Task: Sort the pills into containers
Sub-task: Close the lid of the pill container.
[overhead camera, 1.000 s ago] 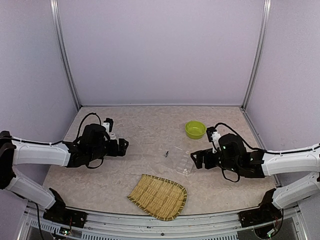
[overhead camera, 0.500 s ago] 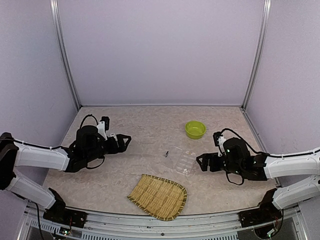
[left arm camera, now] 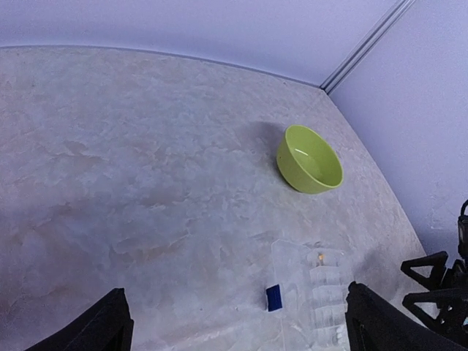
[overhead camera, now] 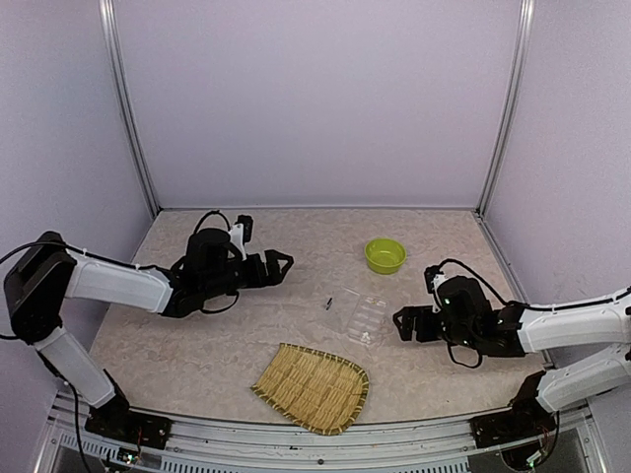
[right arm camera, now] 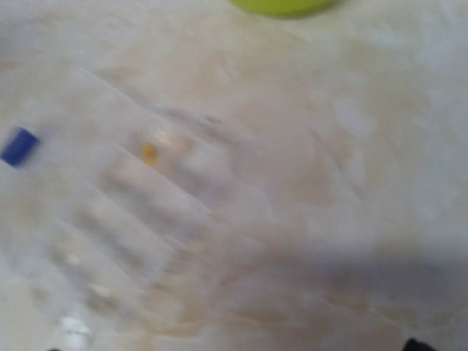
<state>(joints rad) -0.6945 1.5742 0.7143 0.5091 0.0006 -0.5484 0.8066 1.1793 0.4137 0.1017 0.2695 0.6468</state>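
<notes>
The containers, a flat clear organiser box, lie in the middle of the table, with a small dark blue mark at the left edge. In the left wrist view the box holds one orange pill in a far compartment and white pills nearer. The right wrist view is blurred and shows the same box, orange pill and blue mark. My left gripper is open, left of the box and well apart from it. My right gripper is open just right of the box. Both are empty.
A lime-green bowl stands behind the box, toward the right, and looks empty in the left wrist view. A woven bamboo tray lies near the front edge. Purple walls close in the table on three sides.
My left arm has swung to the right and forward, bringing its open gripper closer to the box. The right gripper has drawn slightly back to the right. The box has not moved.
</notes>
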